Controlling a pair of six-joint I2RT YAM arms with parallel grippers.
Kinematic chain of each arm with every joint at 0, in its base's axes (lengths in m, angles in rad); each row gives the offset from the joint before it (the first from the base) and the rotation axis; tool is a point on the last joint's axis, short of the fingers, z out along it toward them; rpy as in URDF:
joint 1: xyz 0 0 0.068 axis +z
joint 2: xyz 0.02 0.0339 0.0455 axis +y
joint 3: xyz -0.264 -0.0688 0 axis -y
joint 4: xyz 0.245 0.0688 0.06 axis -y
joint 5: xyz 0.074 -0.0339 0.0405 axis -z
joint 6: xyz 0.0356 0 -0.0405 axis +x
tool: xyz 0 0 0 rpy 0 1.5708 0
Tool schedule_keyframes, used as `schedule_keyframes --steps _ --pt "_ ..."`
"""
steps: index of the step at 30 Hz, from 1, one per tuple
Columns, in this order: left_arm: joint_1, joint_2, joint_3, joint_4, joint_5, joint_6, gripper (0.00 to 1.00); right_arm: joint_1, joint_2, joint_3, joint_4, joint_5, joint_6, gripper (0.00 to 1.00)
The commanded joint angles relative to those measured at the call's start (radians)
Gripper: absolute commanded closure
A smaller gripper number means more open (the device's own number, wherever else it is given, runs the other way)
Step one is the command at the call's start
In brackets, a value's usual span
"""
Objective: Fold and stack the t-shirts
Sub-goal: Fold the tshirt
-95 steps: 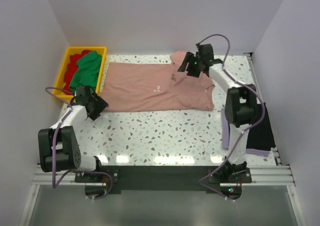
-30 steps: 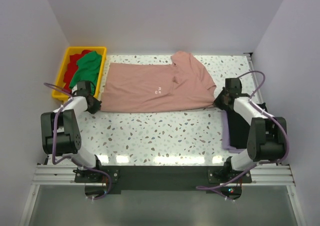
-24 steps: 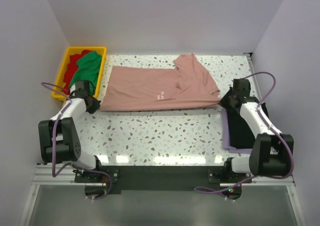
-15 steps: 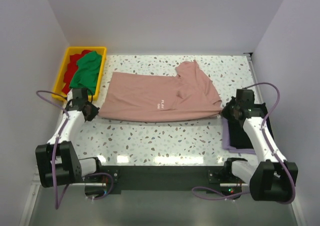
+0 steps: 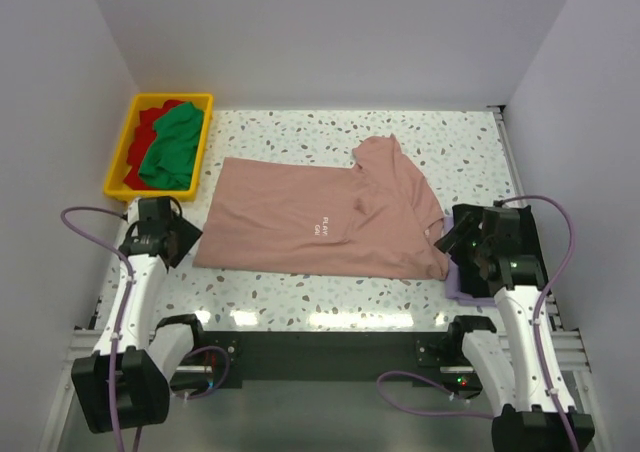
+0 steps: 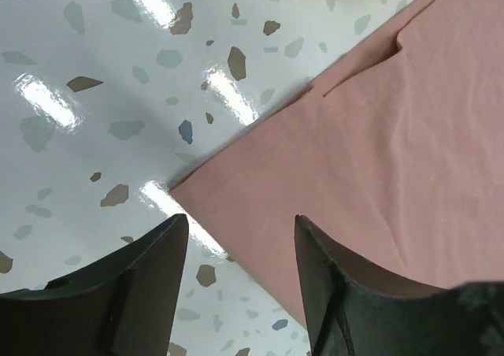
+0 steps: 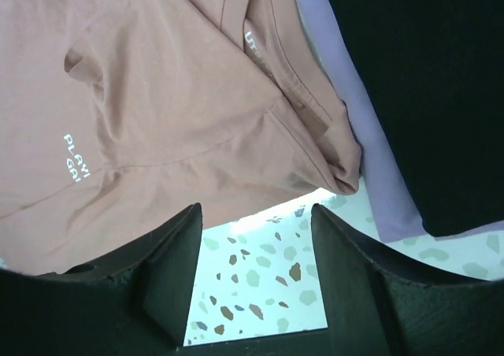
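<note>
The dusty-pink t-shirt (image 5: 320,220) lies flat. The left gripper (image 6: 240,222) gapes wide at its hem corner; the right gripper (image 7: 256,212), parted and empty, hangs beside its sleeve.

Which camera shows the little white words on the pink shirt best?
The right wrist view: there the white letters on the pink shirt are big, starting with PLAY. The top view shows the whole shirt, but the letters are just a tiny white mark. The left wrist view shows only a plain corner, no letters.
</note>
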Motion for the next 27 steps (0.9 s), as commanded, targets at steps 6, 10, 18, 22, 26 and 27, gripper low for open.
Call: schedule_keyframes --steps 6,10,18,22,26,27 --pt "-0.032 0.077 0.155 0.112 0.096 0.119 0.52 0.039 0.132 0.076 0.142 -0.133 -0.058 0.41" --pt "-0.095 0.211 0.202 0.165 0.052 0.115 0.56 0.223 0.279 0.169 0.187 0.029 -0.055 0.41" --pt "-0.231 0.453 0.299 0.198 -0.106 0.072 0.62 0.299 0.514 0.258 0.328 0.039 -0.094 0.44" --pt "-0.236 0.519 0.316 0.208 -0.134 0.072 0.62 0.311 0.568 0.243 0.394 0.029 -0.109 0.44" --pt "-0.241 0.570 0.302 0.221 -0.137 0.075 0.62 0.316 0.644 0.222 0.445 0.018 -0.115 0.44" --pt "-0.241 0.575 0.291 0.228 -0.148 0.072 0.62 0.317 0.660 0.222 0.468 0.024 -0.117 0.44"
